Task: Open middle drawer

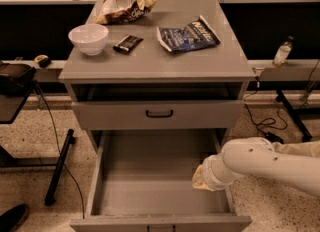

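Camera view. Grey cabinet (235,113) seen from the front and above. The middle drawer (150,176) stands drawn far out toward the camera, its plain grey inside bare and its front panel at the lower edge of the view, where only the top of its handle shows. The top drawer (115,115) above it sits in, its black bar handle (159,113) at centre. The white arm (270,163) enters from the right and reaches over the open drawer's right wall, so that the end effector (201,180) lies just inside that wall near the front, well apart from the handle; whether it is released or clenched cannot be told. By this placement the opening appears all but done, the arm standing where it would clear the drawer sideways. On the worktop (210,61) rest a white bowl (88,37), a dark bar (127,42), a blue packet (187,35) and a crumpled chip bag (127,5), none in the drawer's path
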`<state>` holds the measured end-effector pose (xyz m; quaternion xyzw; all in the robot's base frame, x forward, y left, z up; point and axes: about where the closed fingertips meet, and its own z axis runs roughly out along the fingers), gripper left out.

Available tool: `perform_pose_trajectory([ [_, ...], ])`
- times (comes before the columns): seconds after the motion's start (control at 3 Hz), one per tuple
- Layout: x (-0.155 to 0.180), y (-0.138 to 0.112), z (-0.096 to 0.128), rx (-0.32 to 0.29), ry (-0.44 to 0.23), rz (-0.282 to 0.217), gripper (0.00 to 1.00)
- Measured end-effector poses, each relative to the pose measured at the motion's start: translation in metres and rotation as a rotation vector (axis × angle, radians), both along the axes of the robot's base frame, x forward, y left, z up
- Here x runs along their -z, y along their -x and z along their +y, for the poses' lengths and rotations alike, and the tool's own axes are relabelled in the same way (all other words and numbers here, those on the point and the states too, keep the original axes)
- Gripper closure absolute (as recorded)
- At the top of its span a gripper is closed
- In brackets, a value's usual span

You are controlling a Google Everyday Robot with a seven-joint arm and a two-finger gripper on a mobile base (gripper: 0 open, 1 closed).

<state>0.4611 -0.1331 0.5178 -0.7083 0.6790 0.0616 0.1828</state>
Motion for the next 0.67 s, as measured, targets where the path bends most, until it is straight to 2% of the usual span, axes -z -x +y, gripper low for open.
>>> perform_pose_trajectory([
  [0.33,0.0005,0.0029,-0.0060,-0.016,0.003,-0.010,0.82],
  [0.67,0.0011,0.0028,-0.0049,-0.014,0.003,-0.007,0.58],
])
